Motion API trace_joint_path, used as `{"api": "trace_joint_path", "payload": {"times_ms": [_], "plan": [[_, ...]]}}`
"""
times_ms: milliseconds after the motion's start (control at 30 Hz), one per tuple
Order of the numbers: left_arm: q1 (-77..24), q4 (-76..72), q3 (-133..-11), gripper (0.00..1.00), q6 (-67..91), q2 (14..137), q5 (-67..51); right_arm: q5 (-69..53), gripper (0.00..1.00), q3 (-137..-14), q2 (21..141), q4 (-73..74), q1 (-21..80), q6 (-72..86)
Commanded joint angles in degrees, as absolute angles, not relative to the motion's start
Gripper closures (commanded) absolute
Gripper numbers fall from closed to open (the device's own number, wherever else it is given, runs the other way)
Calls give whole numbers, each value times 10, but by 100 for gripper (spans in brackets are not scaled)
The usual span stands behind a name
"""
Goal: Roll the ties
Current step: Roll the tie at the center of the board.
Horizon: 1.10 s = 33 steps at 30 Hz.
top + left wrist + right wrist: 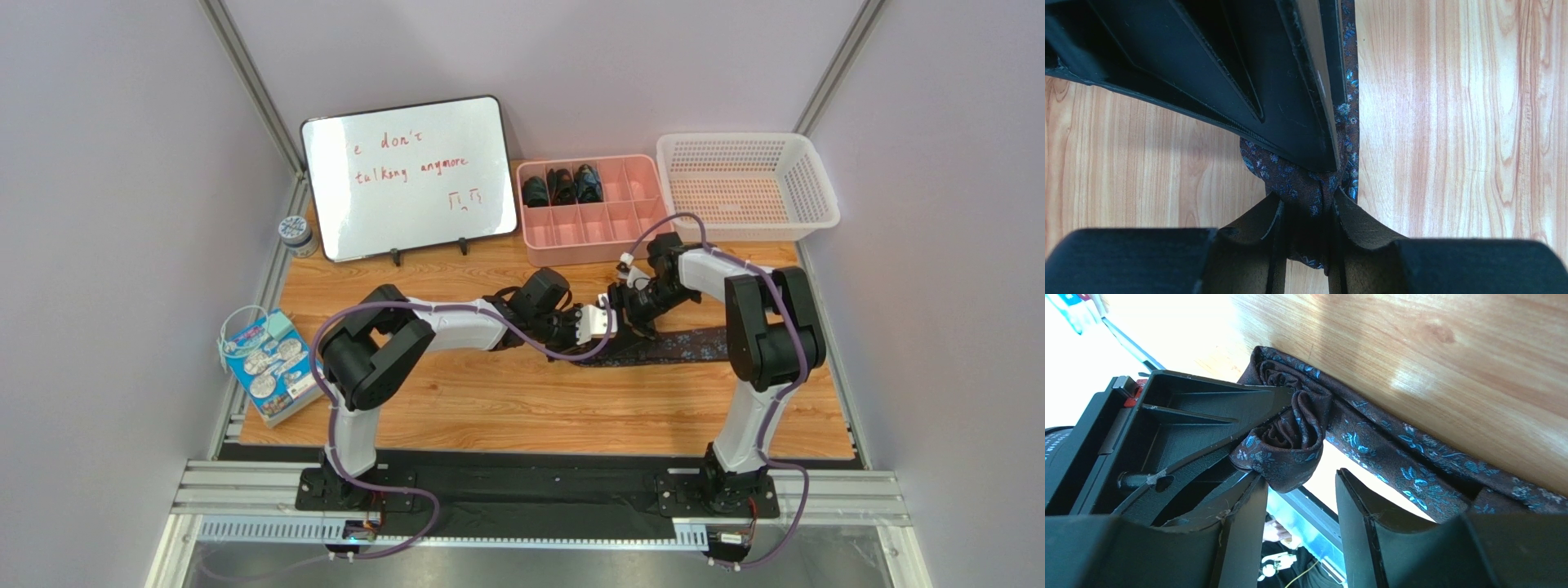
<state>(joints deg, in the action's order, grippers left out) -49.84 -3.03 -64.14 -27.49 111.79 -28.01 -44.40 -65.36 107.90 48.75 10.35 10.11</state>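
Observation:
A dark tie (687, 347) with a blue flower pattern lies along the wooden table, its left end wound into a small coil (1293, 432). My left gripper (597, 321) is shut on that coil, and the fabric (1303, 184) bunches between its fingertips (1309, 205). My right gripper (628, 300) faces it from the right. It stands open (1301, 476), its fingertips just short of the coil with nothing between them. The tie's flat length (1413, 471) runs off to the right. Three rolled ties (561, 186) sit in the pink organizer.
The pink organizer (613, 233) stands at the back centre, a white basket (746, 139) at the back right, and a whiteboard (411, 175) at the back left. A small jar (294, 233) and a packet of round items (266, 361) sit at the left edge.

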Motion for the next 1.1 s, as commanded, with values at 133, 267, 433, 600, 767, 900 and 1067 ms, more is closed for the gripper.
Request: {"api": "trace_joint_path", "payload": {"times_ms": [133, 267, 433, 600, 767, 900, 1067], "plan": [[-501, 90, -612, 85, -283, 1156, -266, -496, 50, -674, 1074, 407, 98, 125], [-502, 90, -613, 84, -284, 1157, -269, -515, 49, -675, 1070, 410, 98, 127], [-502, 88, -612, 84, -283, 1154, -274, -508, 50, -678, 1074, 408, 98, 129], [-502, 88, -608, 84, -285, 1153, -272, -487, 49, -679, 1069, 423, 94, 107], [-502, 87, -607, 79, -282, 1152, -271, -453, 91, -678, 1085, 422, 98, 91], [-492, 73, -605, 59, -258, 1136, -278, -387, 100, -675, 1106, 434, 99, 69], [-474, 27, -599, 43, -229, 1101, -303, -316, 100, -667, 1121, 426, 99, 62]]}}
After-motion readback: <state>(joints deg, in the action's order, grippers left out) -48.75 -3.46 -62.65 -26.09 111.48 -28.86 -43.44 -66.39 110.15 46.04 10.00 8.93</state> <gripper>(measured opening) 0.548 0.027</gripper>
